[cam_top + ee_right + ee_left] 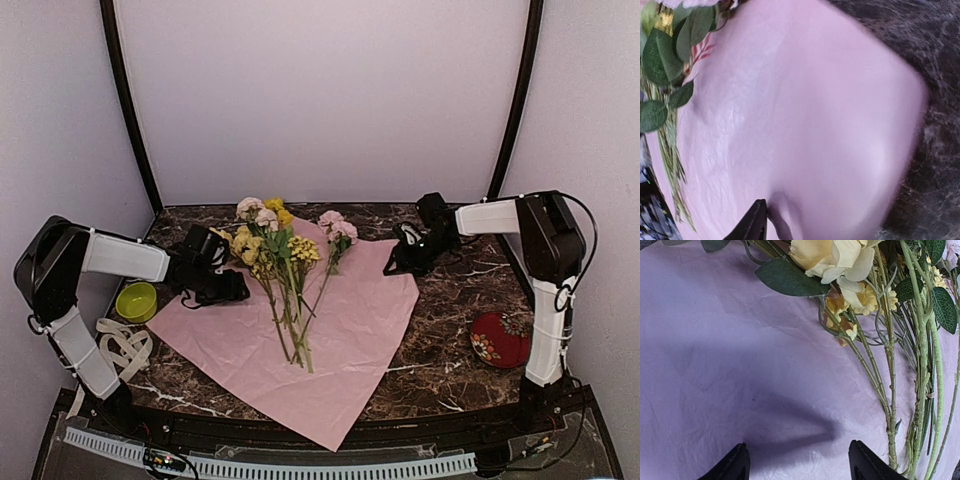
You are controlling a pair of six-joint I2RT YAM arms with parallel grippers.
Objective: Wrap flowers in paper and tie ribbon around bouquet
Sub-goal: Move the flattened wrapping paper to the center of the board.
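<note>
A large, thin, pale pink sheet of paper is spread cornerwise on the dark marbled table. A small bunch of pale yellow, bright yellow and pink flowers on long green stems is laid along its middle.

The left gripper is held low over the sheet with its jaws wide apart. Only bare paper is seen between them, nothing is gripped, and the stems are found just outside the finger on the right of the wrist view.

The right gripper is set at the sheet's right corner. One dark fingertip is shown against a small raised fold of paper. The other finger is out of frame and the picture is blurred, so it cannot be told whether the jaws are closed on the edge.

The long, narrow cream fabric ribbon is seen in a loose heap well away from both pairs of jaws, beside a small green bowl.

The thin, crinkled corner could slip out of a shallow pinch, or be torn if it is pulled hard. Nothing pins the stems, so they could be dragged or rolled out of line when the sheet is folded over them. A stem might also be caught by the left fingers along with the paper.

No brand, label or legible writing is visible, and any print on the ribbon is too small to be read.
</note>
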